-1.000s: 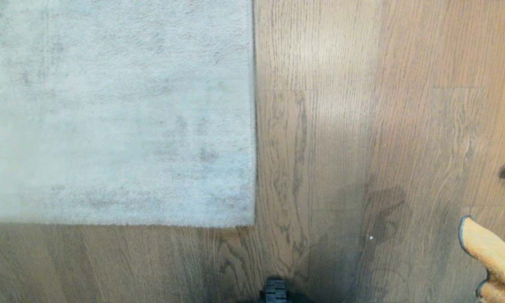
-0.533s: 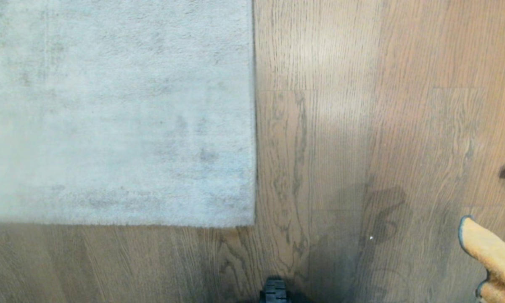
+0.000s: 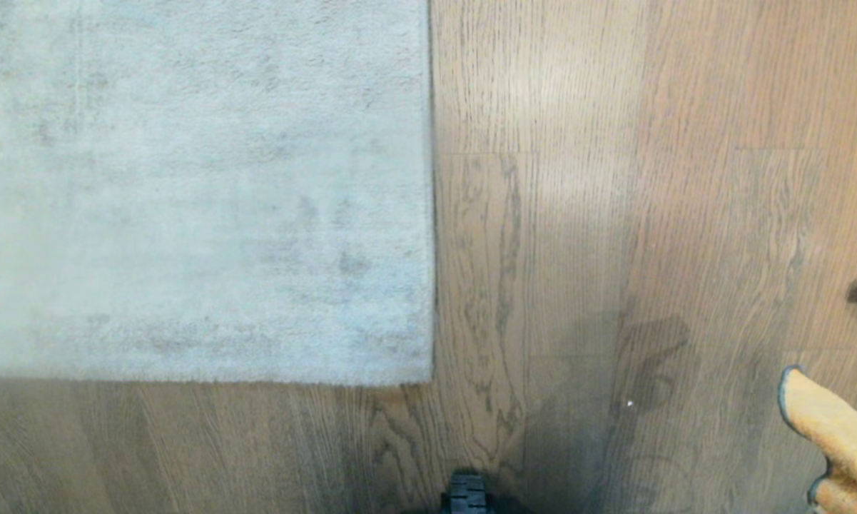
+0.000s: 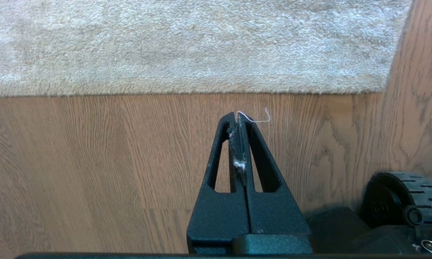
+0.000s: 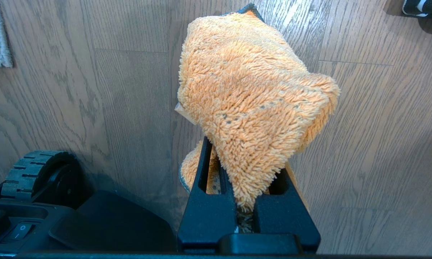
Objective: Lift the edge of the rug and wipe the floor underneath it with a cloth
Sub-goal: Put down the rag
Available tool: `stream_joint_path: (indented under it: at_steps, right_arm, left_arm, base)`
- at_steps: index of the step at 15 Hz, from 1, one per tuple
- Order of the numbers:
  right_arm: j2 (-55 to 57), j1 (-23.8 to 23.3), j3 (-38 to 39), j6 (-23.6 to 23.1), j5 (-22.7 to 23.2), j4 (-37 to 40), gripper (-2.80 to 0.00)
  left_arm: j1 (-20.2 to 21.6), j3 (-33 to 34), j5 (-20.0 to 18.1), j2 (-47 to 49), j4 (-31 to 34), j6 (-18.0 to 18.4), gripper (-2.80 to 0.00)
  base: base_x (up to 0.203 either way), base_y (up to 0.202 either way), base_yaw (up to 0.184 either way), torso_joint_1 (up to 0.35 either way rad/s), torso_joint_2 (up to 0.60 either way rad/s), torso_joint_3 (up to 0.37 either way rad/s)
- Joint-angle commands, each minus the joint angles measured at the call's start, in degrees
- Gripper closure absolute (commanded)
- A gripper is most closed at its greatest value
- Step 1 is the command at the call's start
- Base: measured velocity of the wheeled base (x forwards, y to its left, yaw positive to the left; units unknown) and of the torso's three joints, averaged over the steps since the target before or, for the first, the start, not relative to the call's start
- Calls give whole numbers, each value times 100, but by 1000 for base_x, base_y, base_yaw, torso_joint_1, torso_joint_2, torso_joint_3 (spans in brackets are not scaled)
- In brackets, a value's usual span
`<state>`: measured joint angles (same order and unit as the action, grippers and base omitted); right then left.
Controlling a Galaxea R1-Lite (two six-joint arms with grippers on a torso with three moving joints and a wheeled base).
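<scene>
- The right end effector [image 5: 242, 169] is seen clamped on the small fuzzy orange-yellow microfibre cloth with a thin grey-blue stitched border [image 5: 251, 93]; the cloth is bunched above the black fingers and hangs clear of the floor, at the right margin of the head view [image 3: 835, 435].
- The left end effector [image 4: 238, 120] is seen closed on nothing, its fingertips pressed together with only stray lint between them, poised above bare floor.
- The brown wood-grain plank floor with dark grain streaks [image 3: 614, 250] is seen beneath both arms, with a black ridged wheel [image 4: 399, 194] of the base nearby.
- Just ahead of the left end effector lies the straight near border of the large pale grey short-pile rug [image 4: 187, 88], flat on the floor and running crosswise to the fingers; its square corner [image 3: 424, 375] is seen toward the robot's right.
- The rug edge is judged nearer the left arm, so the lift is expected from it, while the cloth-bearing right arm stays well apart from the rug.
</scene>
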<state>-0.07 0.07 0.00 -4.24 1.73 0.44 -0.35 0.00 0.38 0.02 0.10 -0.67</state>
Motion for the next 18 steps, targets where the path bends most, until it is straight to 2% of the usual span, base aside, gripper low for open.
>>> stream_joint_path:
  at_steps: [1, 11, 18]
  right_arm:
    - [7, 1, 0, -6, 3, 0, 0]
    - [7, 1, 0, -6, 3, 0, 0]
    - [7, 1, 0, -6, 3, 0, 0]
  left_arm:
    - [0, 0, 6, -2, -1, -12, 0]
    - [0, 0, 6, -2, -1, -21, 0]
    - [0, 0, 6, -2, -1, -21, 0]
  base:
    - [0, 0, 0, 0, 0, 0]
    - [0, 0, 0, 0, 0, 0]
    - [0, -171, 6, 1, 3, 4]
